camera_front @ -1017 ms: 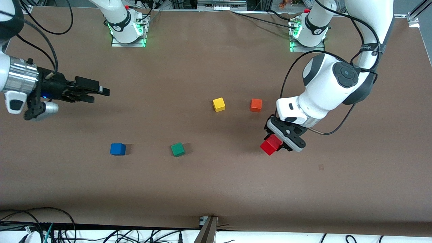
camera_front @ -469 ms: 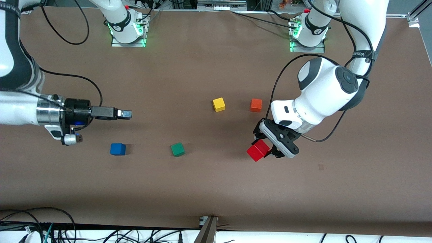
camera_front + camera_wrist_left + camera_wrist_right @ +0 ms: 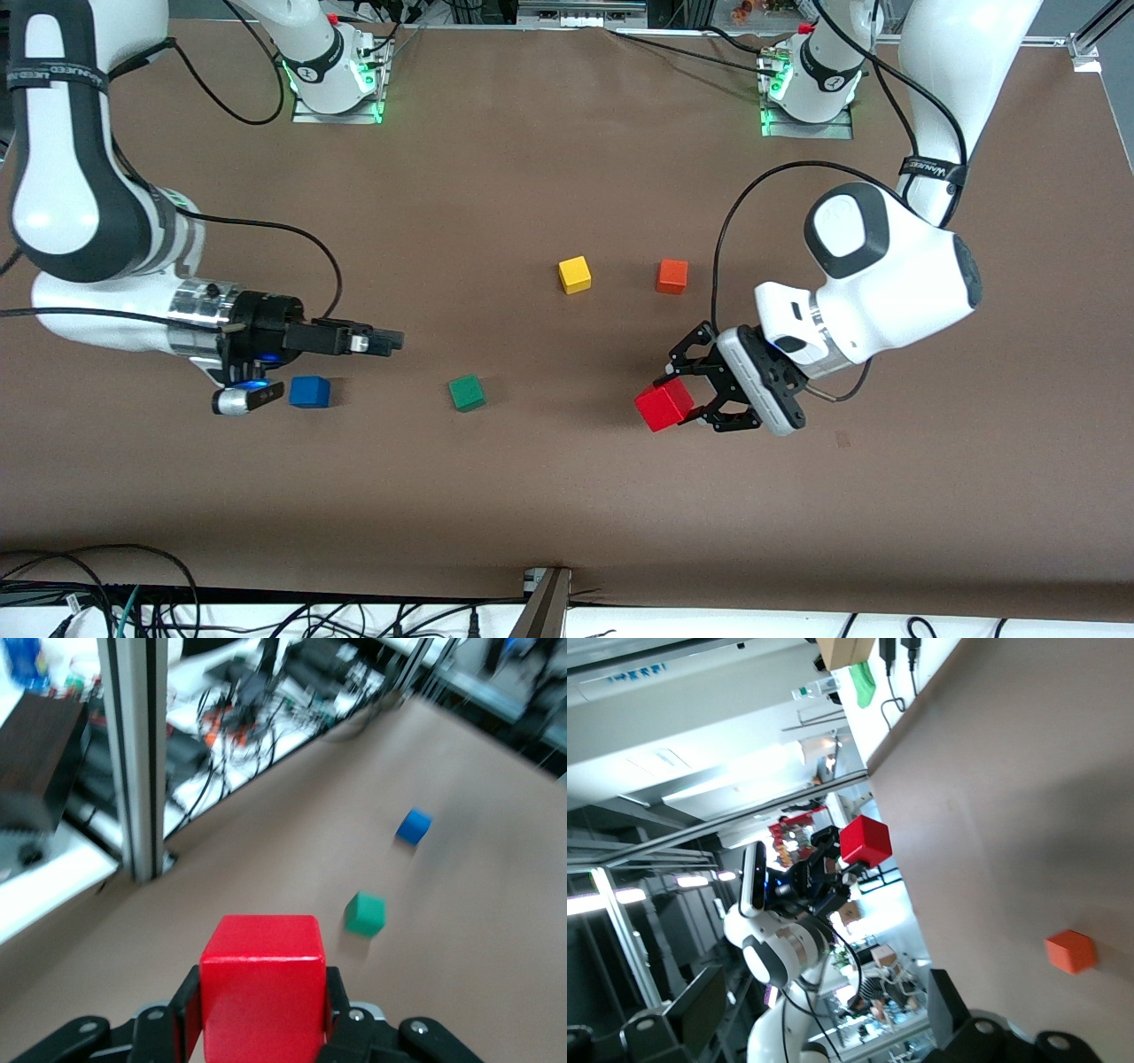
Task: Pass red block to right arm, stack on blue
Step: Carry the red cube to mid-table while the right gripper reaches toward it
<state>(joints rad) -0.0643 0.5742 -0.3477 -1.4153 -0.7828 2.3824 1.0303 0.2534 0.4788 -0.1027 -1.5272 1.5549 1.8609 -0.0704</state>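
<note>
Gripping red block (image 3: 664,407), left gripper (image 3: 687,396) faces green cube (image 3: 466,392); right gripper (image 3: 385,339) fingers wide open, near blue cube (image 3: 309,392).

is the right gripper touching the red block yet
Apart. The front view shows the right gripper over the table near the blue cube, with the green cube between it and the red block.

arms: white, grey joints | cables: black | bases: green lights | wrist cuff (image 3: 197,317): silver

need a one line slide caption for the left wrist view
Left gripper holds the red block above the table, with green cube and blue cube ahead.
</note>
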